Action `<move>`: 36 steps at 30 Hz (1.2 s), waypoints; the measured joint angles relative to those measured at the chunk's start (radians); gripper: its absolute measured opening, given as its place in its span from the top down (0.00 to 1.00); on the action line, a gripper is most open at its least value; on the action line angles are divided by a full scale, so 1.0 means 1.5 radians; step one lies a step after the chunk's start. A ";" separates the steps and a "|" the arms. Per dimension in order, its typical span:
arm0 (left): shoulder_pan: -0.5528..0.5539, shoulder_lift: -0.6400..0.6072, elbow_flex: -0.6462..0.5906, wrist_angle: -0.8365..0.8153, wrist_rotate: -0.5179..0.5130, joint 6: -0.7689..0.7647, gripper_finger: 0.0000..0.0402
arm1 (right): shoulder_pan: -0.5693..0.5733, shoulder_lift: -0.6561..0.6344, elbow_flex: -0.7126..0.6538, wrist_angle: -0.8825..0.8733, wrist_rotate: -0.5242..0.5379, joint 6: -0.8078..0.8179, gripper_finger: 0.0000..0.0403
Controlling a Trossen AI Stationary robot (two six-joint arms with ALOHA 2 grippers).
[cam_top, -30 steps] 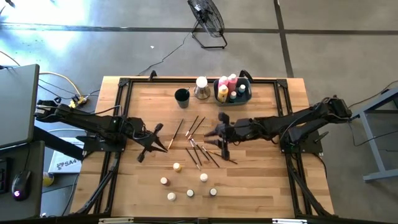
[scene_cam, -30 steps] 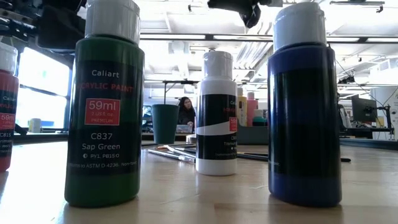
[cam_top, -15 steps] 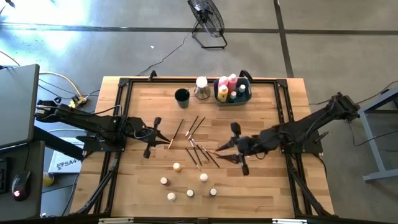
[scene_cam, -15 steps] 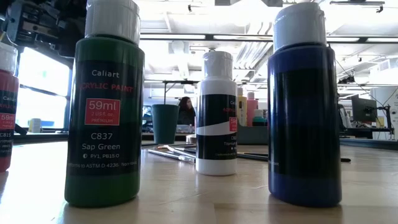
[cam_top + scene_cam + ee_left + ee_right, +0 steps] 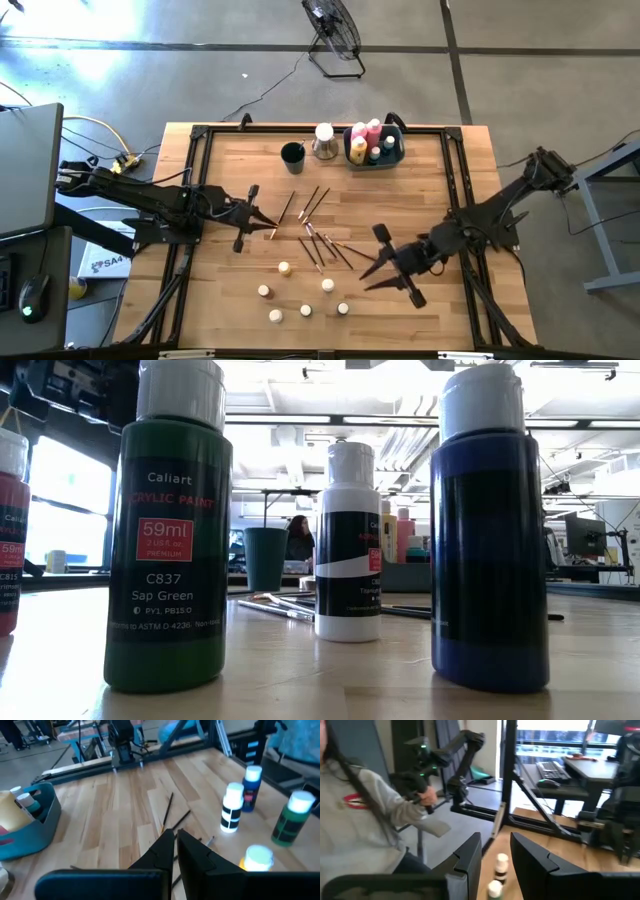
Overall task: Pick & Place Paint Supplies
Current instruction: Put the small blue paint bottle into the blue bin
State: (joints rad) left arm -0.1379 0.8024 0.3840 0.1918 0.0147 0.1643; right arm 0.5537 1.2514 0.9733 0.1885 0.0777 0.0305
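Several thin brushes (image 5: 318,240) lie loose in the middle of the wooden table. Several small white-capped paint bottles (image 5: 305,295) stand near the front edge; the low view shows a green one (image 5: 170,530), a white one (image 5: 348,540) and a blue one (image 5: 490,530) up close. My left gripper (image 5: 272,225) hovers shut at the left of the brushes, its tips (image 5: 175,837) pointing over them. My right gripper (image 5: 368,278) is open to the right of the bottles, raised above the table, with nothing between its fingers (image 5: 470,855).
A grey-blue bin (image 5: 375,148) holding pink, yellow and teal bottles stands at the far edge, beside a dark cup (image 5: 292,153) and a white-topped container (image 5: 324,140). A black frame (image 5: 200,140) rims the table. A person sits beyond the table in the right wrist view.
My right gripper has swung from above the brushes in the middle of the table toward the near edge and the right, rising out of the low view, still open and holding nothing. My left gripper has tipped its tips a little toward the far edge. Nothing on the table has moved.
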 joint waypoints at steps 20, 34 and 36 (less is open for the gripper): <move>0.000 0.000 0.000 -0.005 -0.005 -0.109 0.95 | -0.019 0.059 0.063 -0.033 -0.048 0.024 0.76; 0.000 0.000 0.000 -0.010 -0.005 -0.137 0.95 | -0.007 0.192 0.184 -0.277 -0.081 -0.006 0.76; 0.000 0.000 0.000 -0.020 -0.002 -0.138 0.95 | -0.007 0.208 0.184 -0.279 -0.088 -0.009 0.76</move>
State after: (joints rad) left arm -0.1379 0.8024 0.3840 0.1611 0.0113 -0.0429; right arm 0.5438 1.5634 1.2491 -0.2296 -0.0541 0.0169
